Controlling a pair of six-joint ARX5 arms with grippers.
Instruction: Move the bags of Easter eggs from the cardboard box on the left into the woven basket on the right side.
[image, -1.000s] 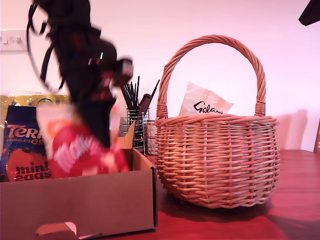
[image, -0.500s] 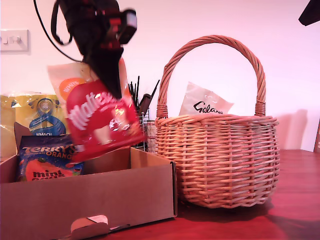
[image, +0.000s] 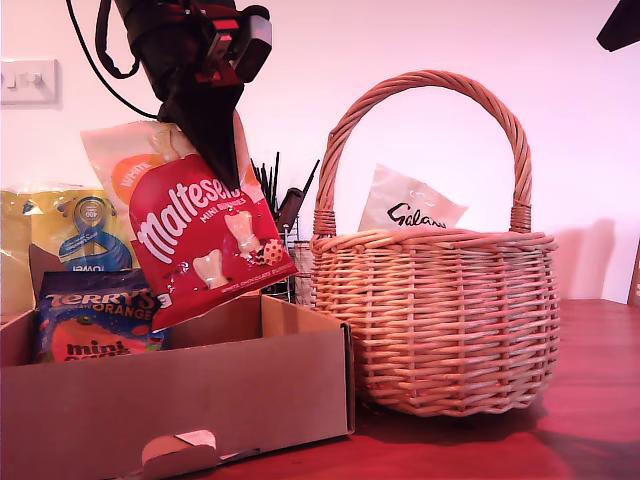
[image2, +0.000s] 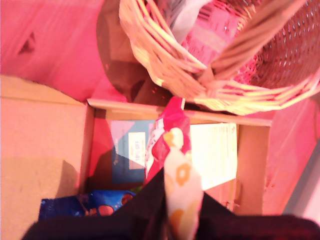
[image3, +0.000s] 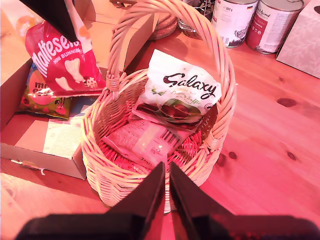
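Maltesers bag (image: 205, 235) hangs from my first gripper (image: 205, 120) above cardboard box (image: 180, 400).

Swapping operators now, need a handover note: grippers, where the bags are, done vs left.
My first gripper is shut on the Maltesers bag, which hangs clear above the cardboard box, not yet over the woven basket.
My second gripper is shut and empty, hovering over the basket's near rim.
Done: a Galaxy bag and a second pouch lying flat are in the basket.
Left: carry the Maltesers bag across to the exterior view's right, release it in the basket, then fetch the Terry's bag leaning in the box. A white paper sheet also lies in the box.
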